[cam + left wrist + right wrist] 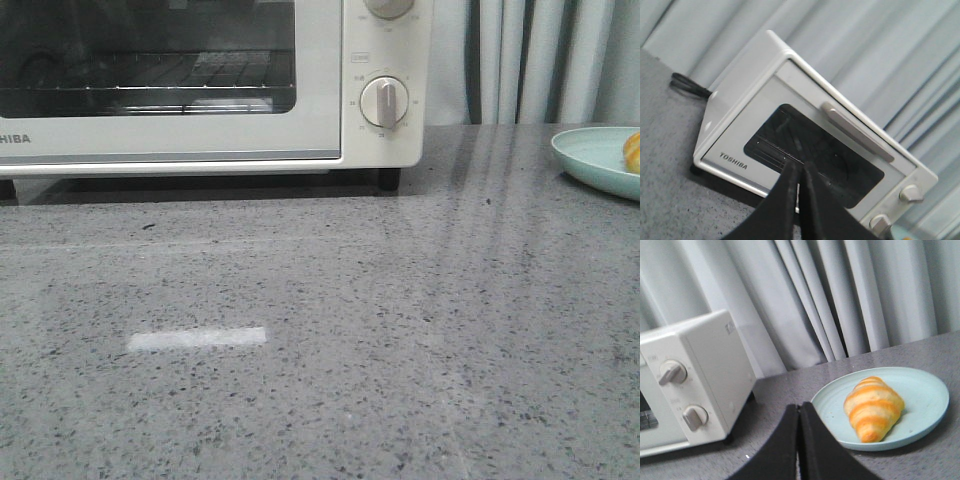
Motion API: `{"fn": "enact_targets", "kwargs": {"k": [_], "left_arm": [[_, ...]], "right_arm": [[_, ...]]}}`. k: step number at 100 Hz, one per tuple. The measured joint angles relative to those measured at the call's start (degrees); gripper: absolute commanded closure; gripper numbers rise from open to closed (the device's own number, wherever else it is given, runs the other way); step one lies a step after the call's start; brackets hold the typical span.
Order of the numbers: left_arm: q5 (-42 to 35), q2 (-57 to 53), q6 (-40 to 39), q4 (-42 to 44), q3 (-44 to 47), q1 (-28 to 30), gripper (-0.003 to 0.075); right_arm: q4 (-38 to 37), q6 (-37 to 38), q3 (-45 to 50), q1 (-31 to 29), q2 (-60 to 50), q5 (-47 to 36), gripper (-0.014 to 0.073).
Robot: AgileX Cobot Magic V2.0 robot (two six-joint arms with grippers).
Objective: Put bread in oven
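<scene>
Front view: one oven [200,85] stands at the back of the grey counter [330,340], its door shut, with two knobs on its right panel. One green plate [598,158] is cut off by the right edge, and a sliver of the bread [632,152] shows on it. No arm or claw appears here; the wide counter before the oven lies bare.

Left wrist view: the left claw [800,172] has its fingers pressed together, holding nothing. Beyond its tips stands the oven [740,130], door closed, handle along the upper edge of the door. A black cord [687,86] trails behind the oven.

Right wrist view: the right claw [799,415] is also closed and empty. One bread [873,407] lies on the plate [925,392], just beyond and beside the tips, untouched. The oven's knob side [695,380] stands apart on the other side.
</scene>
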Motion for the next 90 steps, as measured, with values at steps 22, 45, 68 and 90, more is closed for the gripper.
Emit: {"fn": "enact_targets", "kwargs": {"k": [22,45,68,90], "left_arm": [[7.9,21.1,18.6,2.3,-16.1,-0.5,0.0741],[5.7,37.6,30.0,0.9,-28.9,-9.0,0.0741],[4.0,50.3,33.2,0.6,-37.3,-15.0,0.0741],[1.9,60.3,33.3,0.0,-41.2,-15.4,0.0741]], "right_arm": [[-3.8,-8.3,-10.0,1.5,16.3,3.4,0.0652],[-4.1,-8.9,-13.2,5.9,22.6,-0.2,0.0652],[-4.1,-8.9,-13.3,7.5,22.6,0.8,0.0652],[-4.1,-9.1,-13.3,7.5,22.6,2.4,0.0652]]}}
